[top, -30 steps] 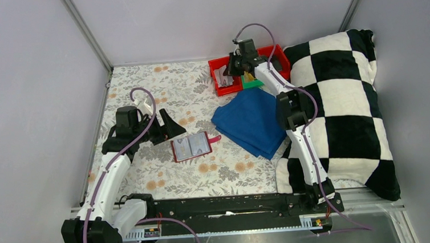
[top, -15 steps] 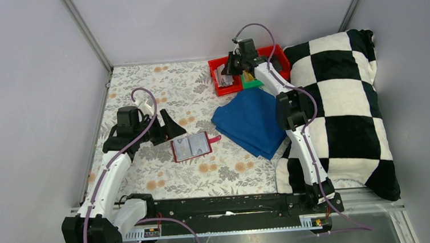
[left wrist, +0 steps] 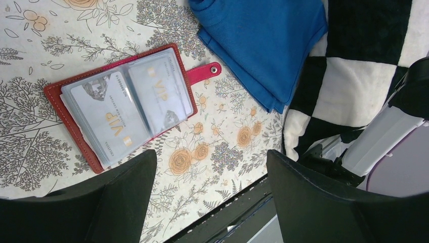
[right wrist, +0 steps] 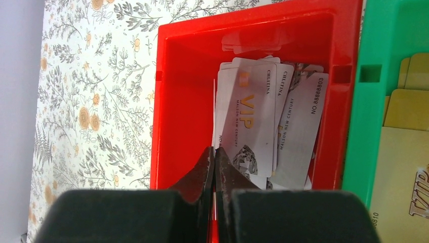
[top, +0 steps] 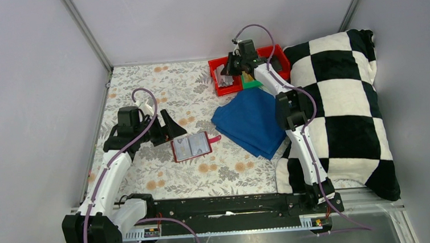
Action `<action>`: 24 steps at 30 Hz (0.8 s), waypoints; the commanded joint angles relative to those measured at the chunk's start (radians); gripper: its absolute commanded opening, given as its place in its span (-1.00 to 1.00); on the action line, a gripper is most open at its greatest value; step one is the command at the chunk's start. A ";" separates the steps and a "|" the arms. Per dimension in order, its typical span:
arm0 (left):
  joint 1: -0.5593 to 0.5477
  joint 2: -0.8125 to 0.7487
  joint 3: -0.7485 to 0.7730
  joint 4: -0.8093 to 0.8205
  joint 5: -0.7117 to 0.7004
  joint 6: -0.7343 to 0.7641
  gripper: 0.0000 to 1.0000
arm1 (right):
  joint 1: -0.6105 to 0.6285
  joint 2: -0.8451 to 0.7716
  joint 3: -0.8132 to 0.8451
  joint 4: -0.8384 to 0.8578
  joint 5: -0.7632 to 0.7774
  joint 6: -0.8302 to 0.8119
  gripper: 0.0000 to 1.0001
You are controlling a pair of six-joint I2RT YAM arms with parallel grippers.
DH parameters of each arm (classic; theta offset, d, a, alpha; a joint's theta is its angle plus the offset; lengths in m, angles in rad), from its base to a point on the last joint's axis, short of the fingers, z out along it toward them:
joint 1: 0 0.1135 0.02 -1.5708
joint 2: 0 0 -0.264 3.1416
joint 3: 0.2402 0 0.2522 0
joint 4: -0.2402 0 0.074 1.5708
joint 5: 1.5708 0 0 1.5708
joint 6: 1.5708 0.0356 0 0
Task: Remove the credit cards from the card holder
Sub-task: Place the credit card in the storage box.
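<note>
VIP cards w/ readable print ahead of both jaws

Just past right jaws' tips, pale cards (right wrist: 253, 126) in red bin (right wrist: 182, 55): top one has gold "VIP" w/ "MAISON NEW CENTURY" alongside; next card reads "CHLITINA"; card furthest rt of tips reads "MAISON NEW CENTURY" + "NO.8888803". Far rt of those jaws, tan card (right wrist: 399, 172) in green bin (right wrist: 364, 152): part of gold "VIP", digits ending "810", rest cut off. Ahead of left jaws, card holder (left wrist: 55, 93): two sleeved cards (left wrist: 111, 119), each w/ gold "VIP"; small print too fine to read.
</note>
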 commanded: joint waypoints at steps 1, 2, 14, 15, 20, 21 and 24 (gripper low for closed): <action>0.007 -0.011 -0.004 0.030 0.008 -0.007 0.68 | 0.005 -0.019 -0.008 0.027 -0.021 -0.008 -0.95; 0.008 -0.009 -0.002 0.030 0.016 -0.005 0.68 | 0.006 -0.020 -0.006 0.023 -0.019 -0.015 -0.96; 0.023 -0.013 -0.045 0.090 0.076 -0.025 0.68 | 0.005 0.005 0.031 0.006 -0.030 -0.014 -0.69; 0.023 -0.009 -0.045 0.092 0.078 -0.025 0.68 | 0.005 0.006 0.030 0.009 -0.029 -0.013 -0.64; 0.024 0.003 -0.039 0.102 0.103 -0.001 0.69 | 0.006 -0.002 0.035 0.017 -0.036 -0.023 -0.19; 0.024 0.004 -0.034 0.105 0.114 0.010 0.70 | 0.006 -0.006 0.036 0.013 -0.034 -0.029 -0.16; 0.024 -0.003 -0.021 0.111 0.115 0.031 0.72 | 0.006 -0.032 0.037 -0.009 -0.016 -0.051 -0.04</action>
